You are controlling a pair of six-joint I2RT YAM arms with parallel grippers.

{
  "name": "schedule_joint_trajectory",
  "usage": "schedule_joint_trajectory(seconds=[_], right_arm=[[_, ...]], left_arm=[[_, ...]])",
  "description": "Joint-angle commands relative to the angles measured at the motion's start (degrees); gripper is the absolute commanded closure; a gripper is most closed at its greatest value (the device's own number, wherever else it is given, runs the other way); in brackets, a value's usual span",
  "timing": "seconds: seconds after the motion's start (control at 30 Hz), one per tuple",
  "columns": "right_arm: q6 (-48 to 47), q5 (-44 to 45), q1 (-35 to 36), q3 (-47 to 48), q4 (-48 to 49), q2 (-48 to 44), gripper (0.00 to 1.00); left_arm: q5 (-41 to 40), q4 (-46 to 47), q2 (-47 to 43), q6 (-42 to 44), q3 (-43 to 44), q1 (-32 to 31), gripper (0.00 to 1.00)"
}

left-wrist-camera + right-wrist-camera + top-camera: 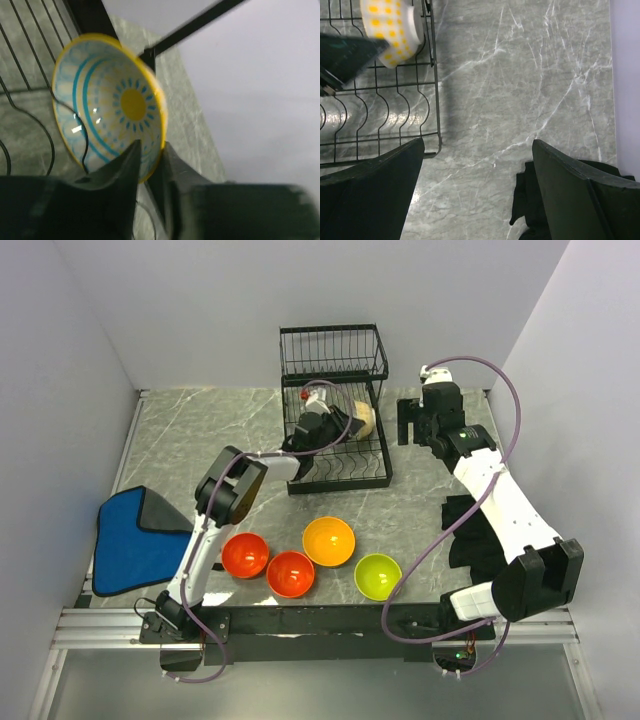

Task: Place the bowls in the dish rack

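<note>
**Rack** [335,352]: black wire, two tiers, at the far middle of the table [200,430], close to the far wall. Its near edge and right edge face bare marble.

**Patterned bowl** [107,107]: in the rack's lower tier at the far right end, just inside the right edge. It stands on its rim between the base wires, hollow facing left.

**Left gripper** [150,147]: reaches into the lower tier from the near left. Its jaws are narrowly parted astride the bowl's lower rim, one finger inside the hollow and one behind. Whether the pads press the rim cannot be told.

**Right gripper** [477,147]: hangs over bare table just right of the rack's near right corner. Its jaws are spread wide with nothing between them.

**Left red bowl** [245,555], **right red bowl** [291,574], **orange bowl** [329,541], **green bowl** [378,576]: all upright in a loose row close to the table's near edge. The two red ones are nearly touching. An open strip of marble lies between this row and the rack.

**Cloth** [135,540]: blue, folded, at the near left, overhanging the table's left edge.

**Black object** [527,200]: on the table at the right, below the right arm, kind unclear.
</note>
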Motion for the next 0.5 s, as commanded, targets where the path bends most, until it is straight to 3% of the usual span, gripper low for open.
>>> schedule_joint_trajectory(seconds=[0.0, 0.13, 0.47], right_arm=[[-0.4, 1.3, 0.7, 1.3, 2.5, -1.8, 0.04], [-0.5, 1.3, 0.8, 1.2, 3.1, -2.4, 0.03], [0.0, 0.4, 0.6, -1.6, 4.8, -6.1, 0.02]], left_arm=[[1.3, -9.1, 1.4, 3.4, -1.4, 0.0, 0.66], [3.3, -4.7, -0.8, 5.0, -3.3, -0.1, 0.58], [5.5, -8.0, -8.4, 15.2, -7.5, -0.1, 0.50]])
